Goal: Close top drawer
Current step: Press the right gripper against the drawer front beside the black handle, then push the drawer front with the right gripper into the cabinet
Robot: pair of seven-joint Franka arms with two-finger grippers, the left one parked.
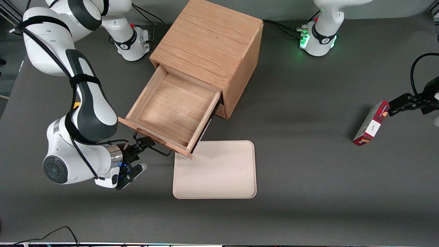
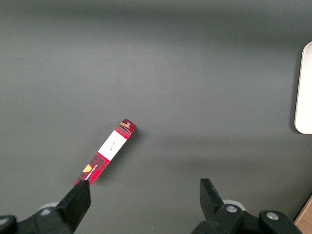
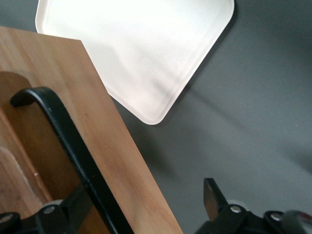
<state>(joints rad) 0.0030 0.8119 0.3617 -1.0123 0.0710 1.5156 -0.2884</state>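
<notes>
Spreading wide, the jaws of the gripper [image 3: 146, 204] straddle the black wire handle [image 3: 63, 141] of the top drawer [image 1: 169, 113], which stands pulled far out of the oak cabinet [image 1: 209, 44]. The drawer looks rigid, light and free-sliding; pushing squarely on its flat front should suffice.

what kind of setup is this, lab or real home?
Likely a robotics lab bench: a dark matte table with arm bases bolted on, a lone oak cabinet with its top drawer open, gripper at its handle.
</notes>
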